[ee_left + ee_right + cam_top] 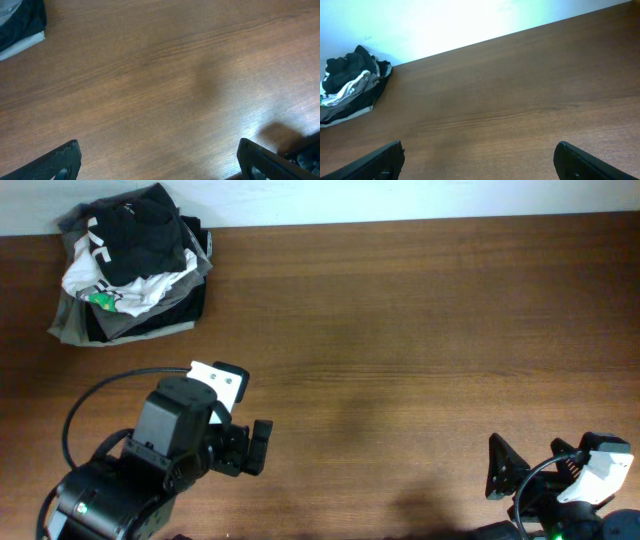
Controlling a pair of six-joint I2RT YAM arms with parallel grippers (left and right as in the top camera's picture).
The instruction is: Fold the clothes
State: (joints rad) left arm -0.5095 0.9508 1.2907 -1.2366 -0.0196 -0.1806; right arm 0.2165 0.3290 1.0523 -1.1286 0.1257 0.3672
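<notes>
The dark T-shirt (140, 235) lies crumpled atop a white garment (130, 295) and grey folded garments (75, 325) in the surface's (400, 330) far-left corner, well apart from the left arm (170, 430) and right arm (590, 480), whose jaws stand wide apart and empty, seemingly readied to fetch it.

You see the dark T-shirt (140, 235) crumpled on top of a pile, well beyond the left gripper (258, 448) and to its left. Under it lie a white garment (130, 292) and grey folded garments (75, 325). The right gripper (503, 472) is far to the right, over the wooden table (400, 330).
</notes>
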